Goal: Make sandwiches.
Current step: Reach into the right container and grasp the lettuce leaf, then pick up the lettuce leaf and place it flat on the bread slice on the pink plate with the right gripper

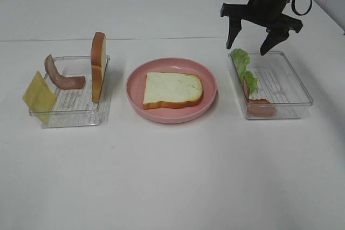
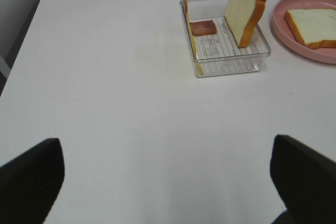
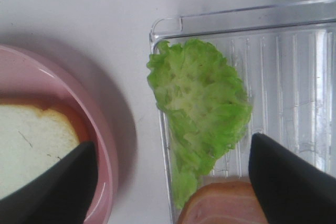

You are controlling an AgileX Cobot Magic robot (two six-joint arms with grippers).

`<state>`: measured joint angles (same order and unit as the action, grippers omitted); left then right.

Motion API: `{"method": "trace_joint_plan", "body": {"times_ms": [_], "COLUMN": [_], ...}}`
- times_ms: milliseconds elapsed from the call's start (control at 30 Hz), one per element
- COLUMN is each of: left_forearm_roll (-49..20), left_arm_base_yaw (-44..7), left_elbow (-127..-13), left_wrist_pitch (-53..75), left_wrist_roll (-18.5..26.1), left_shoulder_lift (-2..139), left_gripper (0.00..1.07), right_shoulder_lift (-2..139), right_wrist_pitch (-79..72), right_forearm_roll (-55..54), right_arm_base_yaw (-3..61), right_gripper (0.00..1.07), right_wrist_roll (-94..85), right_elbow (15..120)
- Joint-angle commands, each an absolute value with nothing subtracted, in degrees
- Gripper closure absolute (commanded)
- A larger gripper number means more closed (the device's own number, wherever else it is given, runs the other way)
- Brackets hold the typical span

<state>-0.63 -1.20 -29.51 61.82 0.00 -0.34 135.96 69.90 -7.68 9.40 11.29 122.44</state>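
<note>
The sandwiches [image 1: 172, 90] lie in separate pieces along one row on a white table [image 1: 172, 187].

In the left wrist view, the left gripper [image 2: 168, 182] hangs released over bare table. Its two dark fingers [image 2: 31, 179] are spread wide apart, well short of the left tray [image 1: 64, 123].

In that clear tray, a yellow cheese square [image 1: 39, 96] stands on edge against the outer wall. A curled bacon strip [image 1: 63, 79] lies behind it. A bread slice [image 1: 98, 65] stands upright against the wall nearer the plate.

The pink plate [image 1: 135, 87] sits between the two trays. On it a second bread slice [image 1: 173, 82] lies flat, white face up, well inside the rim.

In the right tray [image 1: 302, 96], a second bacon strip [image 1: 261, 108] lies at the near end. Behind it a green lettuce leaf [image 1: 243, 67] leans along the wall on the plate's side, reaching the tray's far corner.

Farthest back, the right gripper [image 1: 247, 49] points down over that far corner. Its jaws are unclenched and wide, and they hold nothing. In the right wrist view the lettuce lies below, between the two fingers [image 3: 294, 182].
</note>
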Motion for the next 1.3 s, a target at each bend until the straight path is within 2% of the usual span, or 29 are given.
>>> {"method": "trace_joint_plan", "body": {"times_ms": [33, 367, 500, 633, 700, 733, 800, 833, 867, 900, 933, 967, 1000, 1033, 1300], "left_forearm_roll": [-0.74, -0.74, -0.74, -0.74, -0.74, -0.74, -0.74, -0.74, -0.74, -0.74, -0.74, -0.74, -0.74, -0.74, -0.74], "left_arm_base_yaw": [-1.2, -1.2, -1.2, -1.2, -1.2, -1.2, -1.2, -1.2, -1.2, -1.2, -1.2, -1.2, -1.2, -1.2, -1.2], "left_elbow": [-29.62, -29.62, -29.62, -29.62, -29.62, -29.62, -29.62, -29.62, -29.62, -29.62, -29.62, -29.62, -29.62, -29.62, -29.62], "left_wrist_pitch": [61.59, 61.59, 61.59, 61.59, 61.59, 61.59, 61.59, 61.59, 61.59, 61.59, 61.59, 61.59, 61.59, 61.59, 61.59], "left_wrist_roll": [0.0, 0.0, 0.0, 0.0, 0.0, 0.0, 0.0, 0.0, 0.0, 0.0, 0.0, 0.0, 0.0, 0.0, 0.0], "left_shoulder_lift": [-1.26, -1.26, -1.26, -1.26, -1.26, -1.26, -1.26, -1.26, -1.26, -1.26, -1.26, -1.26, -1.26, -1.26, -1.26], "left_gripper": [0.04, 0.04, 0.04, 0.04, 0.04, 0.04, 0.04, 0.04, 0.04, 0.04, 0.04, 0.04, 0.04, 0.04, 0.04], "right_shoulder_lift": [137.11, 139.69, 139.74, 139.74, 139.74, 139.74, 139.74, 139.74, 139.74, 139.74, 139.74, 139.74, 139.74, 139.74, 138.14], "right_wrist_pitch": [76.09, 76.15, 76.15, 76.15, 76.15, 76.15, 76.15, 76.15, 76.15, 76.15, 76.15, 76.15, 76.15, 76.15, 76.15], "right_forearm_roll": [-8.08, -9.91, -10.71, -10.77, -10.83, -10.83, -10.83, -10.83, -10.83, -10.83, -10.83, -10.83, -10.83, -10.6, -9.97], "right_arm_base_yaw": [9.28, 9.28, 9.28, 9.28, 9.28, 9.28, 9.34, 9.34, 9.34, 9.34, 9.34, 9.34, 9.34, 9.34, 9.34], "right_gripper": [0.31, 0.31, 0.42, 0.45, 0.53, 0.53, 0.63, 0.63, 0.71, 0.71, 0.84, 0.9, 0.9, 1.07, 1.07], "right_wrist_roll": [10.66, 10.49, 10.31, 10.31, 10.31, 10.31, 10.31, 10.31, 10.31, 10.31, 10.31, 10.31, 10.31, 10.2, 9.45], "right_elbow": [122.04, 122.04, 122.04, 122.04, 122.04, 122.04, 122.04, 122.04, 122.04, 122.04, 122.04, 122.04, 122.04, 122.04, 122.04]}}
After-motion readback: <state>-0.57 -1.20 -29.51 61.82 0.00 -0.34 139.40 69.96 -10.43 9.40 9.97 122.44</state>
